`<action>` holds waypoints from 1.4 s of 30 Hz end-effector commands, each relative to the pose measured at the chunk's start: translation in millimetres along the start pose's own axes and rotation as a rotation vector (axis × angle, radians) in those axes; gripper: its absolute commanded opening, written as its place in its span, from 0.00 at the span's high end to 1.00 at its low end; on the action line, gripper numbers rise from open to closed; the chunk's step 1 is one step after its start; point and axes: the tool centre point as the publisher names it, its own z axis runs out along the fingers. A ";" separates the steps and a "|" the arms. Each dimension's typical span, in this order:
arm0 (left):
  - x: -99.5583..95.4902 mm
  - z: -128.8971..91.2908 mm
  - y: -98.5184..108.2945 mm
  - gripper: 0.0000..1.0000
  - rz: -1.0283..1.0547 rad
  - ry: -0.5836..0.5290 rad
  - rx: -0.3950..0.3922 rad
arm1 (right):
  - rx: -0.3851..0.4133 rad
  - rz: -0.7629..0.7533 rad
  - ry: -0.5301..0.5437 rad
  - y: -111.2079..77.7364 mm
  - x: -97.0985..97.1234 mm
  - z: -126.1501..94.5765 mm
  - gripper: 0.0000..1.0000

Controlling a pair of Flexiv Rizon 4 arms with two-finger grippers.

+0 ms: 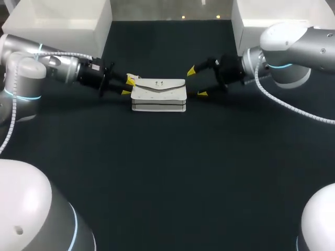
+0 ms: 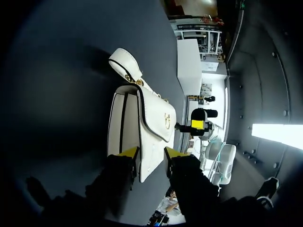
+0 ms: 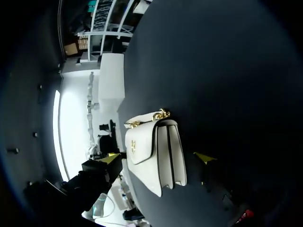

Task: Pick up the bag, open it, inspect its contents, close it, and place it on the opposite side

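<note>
Head view shows the white bag in the middle of the dark table. It is closed, with its flap down. Its long side runs across the table, from my left arm over to my right arm. My left gripper is right at the bag's left end. My right gripper is just beside the right end. So each short end points at one gripper, and the left one is nearer.

Left wrist view looks along the bag from its left end. My left gripper is narrow. The near end of the bag fills the gap between the two yellow tips. Both tips seem to press on it, so I think this gripper is holding the bag. The flap has a small gold clasp on it.

Right wrist view looks at the bag from its other end. My right gripper is wide open. That end of the bag sits between the two yellow tips. A strip of dark table shows on each side of it, so neither tip touches the bag.

I think the lift has not begun. My guess is that the right gripper will draw back next, while the left one keeps hold of the bag.
</note>
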 end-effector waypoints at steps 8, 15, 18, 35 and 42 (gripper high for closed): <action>-4.6 5.4 15.4 0.67 -0.045 -0.055 0.045 | -0.043 -0.006 -0.054 -1.9 -2.1 -23.1 0.00; -14.2 11.3 9.4 0.71 -0.072 -0.052 0.034 | -0.024 -0.019 -0.078 1.1 -5.4 -29.6 0.00; -16.7 13.6 5.5 0.76 -0.077 -0.049 0.030 | -0.014 -0.035 -0.085 1.3 -4.6 -32.8 0.00; -21.9 11.3 -7.5 1.00 -0.078 -0.056 0.026 | 0.027 -0.097 -0.139 -0.4 -8.1 -53.9 0.00; -21.2 0.3 -3.5 1.00 -0.059 -0.062 0.043 | 0.019 -0.114 -0.164 2.8 -8.9 -69.9 0.00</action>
